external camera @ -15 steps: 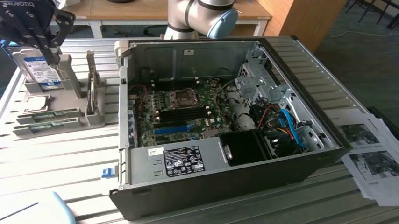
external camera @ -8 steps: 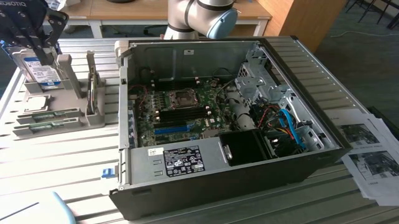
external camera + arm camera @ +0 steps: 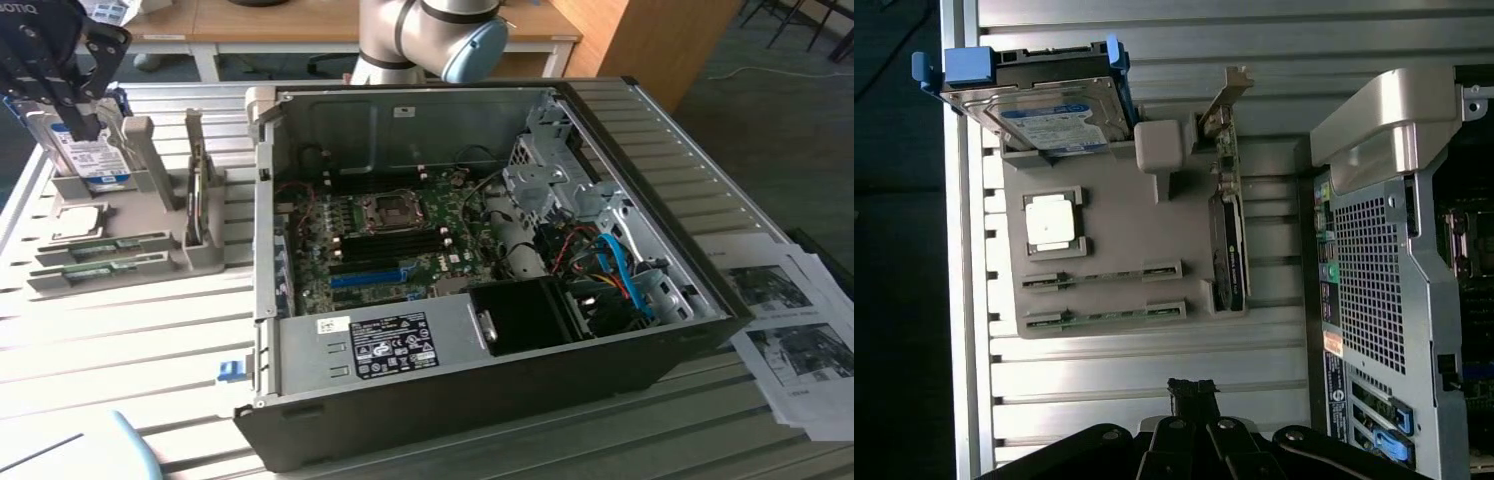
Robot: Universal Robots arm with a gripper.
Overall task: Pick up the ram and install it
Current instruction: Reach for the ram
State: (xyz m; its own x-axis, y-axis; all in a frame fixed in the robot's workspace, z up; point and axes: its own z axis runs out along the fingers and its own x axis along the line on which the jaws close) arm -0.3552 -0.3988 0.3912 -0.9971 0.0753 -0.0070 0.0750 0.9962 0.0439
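Two thin green ram sticks [image 3: 103, 248] [image 3: 96, 271] stand on edge in the front grooves of a grey holder [image 3: 160, 262] at the exterior view's left. The wrist view looks down on them as two narrow strips [image 3: 1104, 272] [image 3: 1104, 315]. My gripper [image 3: 86, 128] hangs high above the back of the holder, near the hard drive, well clear of the ram. Its black fingers are together in the wrist view [image 3: 1192, 390], shut with nothing between them. The open computer case [image 3: 694, 330] lies beside the holder, with its motherboard [image 3: 400, 225] and black memory slots [image 3: 394, 244] exposed.
The holder also carries a hard drive in a blue caddy [image 3: 94, 160], a processor [image 3: 78, 218] and an upright expansion card [image 3: 198, 200]. A blue slot [image 3: 367, 277] sits on the motherboard. Printed sheets [image 3: 794, 330] lie at the exterior view's right.
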